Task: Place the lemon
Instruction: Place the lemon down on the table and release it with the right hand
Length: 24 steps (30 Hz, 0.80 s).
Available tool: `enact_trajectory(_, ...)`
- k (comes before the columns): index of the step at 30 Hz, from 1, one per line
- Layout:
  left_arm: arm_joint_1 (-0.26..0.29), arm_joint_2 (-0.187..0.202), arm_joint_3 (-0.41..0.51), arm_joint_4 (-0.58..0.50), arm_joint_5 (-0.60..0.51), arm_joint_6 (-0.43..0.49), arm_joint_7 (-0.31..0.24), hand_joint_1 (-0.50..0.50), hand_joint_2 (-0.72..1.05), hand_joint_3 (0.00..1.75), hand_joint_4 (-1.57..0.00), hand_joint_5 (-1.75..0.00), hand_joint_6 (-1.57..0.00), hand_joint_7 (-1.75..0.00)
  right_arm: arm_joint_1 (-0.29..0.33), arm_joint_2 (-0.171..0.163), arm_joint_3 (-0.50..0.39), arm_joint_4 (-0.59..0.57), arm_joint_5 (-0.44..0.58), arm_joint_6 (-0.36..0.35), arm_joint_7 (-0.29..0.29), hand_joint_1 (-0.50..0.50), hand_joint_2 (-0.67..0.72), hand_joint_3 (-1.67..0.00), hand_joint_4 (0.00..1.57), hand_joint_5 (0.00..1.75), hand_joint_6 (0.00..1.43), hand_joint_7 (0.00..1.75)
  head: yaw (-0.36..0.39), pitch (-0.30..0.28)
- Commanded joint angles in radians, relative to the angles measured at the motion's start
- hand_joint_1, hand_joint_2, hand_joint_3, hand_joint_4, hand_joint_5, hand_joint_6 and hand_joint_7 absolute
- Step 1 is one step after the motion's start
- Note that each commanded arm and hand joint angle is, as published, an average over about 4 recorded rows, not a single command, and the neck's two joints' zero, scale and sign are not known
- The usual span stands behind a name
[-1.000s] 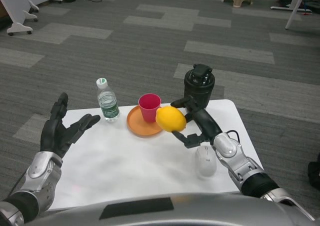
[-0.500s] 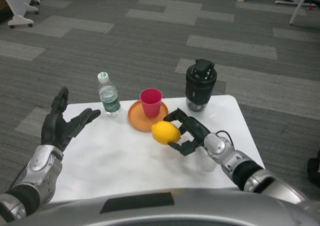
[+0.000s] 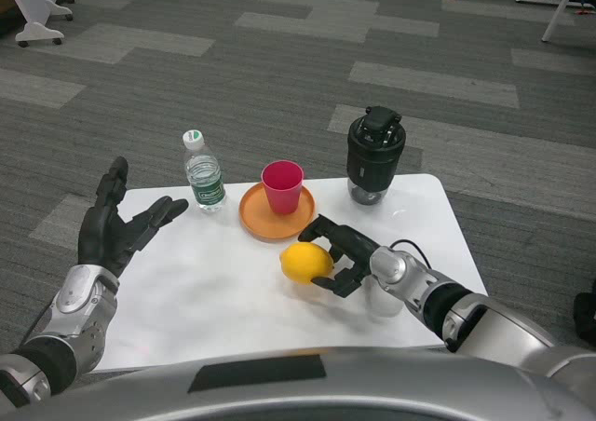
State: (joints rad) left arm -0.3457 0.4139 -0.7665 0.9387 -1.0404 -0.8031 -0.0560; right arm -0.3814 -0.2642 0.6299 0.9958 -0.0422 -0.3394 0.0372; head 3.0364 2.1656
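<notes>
Lemon (image 3: 306, 263): yellow, smooth, oval; long axis roughly left-right. Position: low over surface (image 3: 205, 291), just in front of orange plate (image 3: 256, 224). Right hand (image 3: 340, 258) fingers wrapped around lemon. Left hand (image 3: 112, 230) spread, empty.

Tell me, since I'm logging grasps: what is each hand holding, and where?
The right hand grips the lemon by its right side. The left hand holds nothing.

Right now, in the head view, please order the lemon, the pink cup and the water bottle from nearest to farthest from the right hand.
1. lemon, held in the right hand.
2. pink cup, on the orange plate behind.
3. water bottle, at the far left.
</notes>
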Motion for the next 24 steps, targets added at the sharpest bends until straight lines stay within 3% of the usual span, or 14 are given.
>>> enact_trajectory(1, 0.004, 0.011, 0.007, -0.003, -0.001, -0.004, 0.002, 0.50, 1.05, 0.09, 0.00, 0.00, 0.00, 0.00, -0.044, 0.005, 0.039, 0.027, 0.007, 0.006, 0.001, -0.21, -0.60, -1.19, 0.03, 1.65, 0.06, 1.40, 0.003, 0.000)
enact_trajectory(20, 0.016, 0.009, 0.020, -0.010, -0.002, -0.007, 0.008, 0.50, 1.05, 0.09, 0.00, 0.00, 0.00, 0.00, -0.151, 0.059, 0.132, 0.201, 0.024, 0.025, -0.039, -0.21, -0.57, -1.19, 0.01, 1.65, 0.04, 1.38, 0.030, -0.007)
enact_trajectory(24, 0.016, 0.009, 0.022, -0.011, -0.001, -0.007, 0.008, 0.50, 1.05, 0.09, 0.00, 0.00, 0.00, 0.00, -0.151, 0.059, 0.132, 0.201, 0.025, 0.028, -0.036, -0.22, -0.54, -1.15, 0.00, 1.65, 0.00, 1.15, 0.029, -0.008)
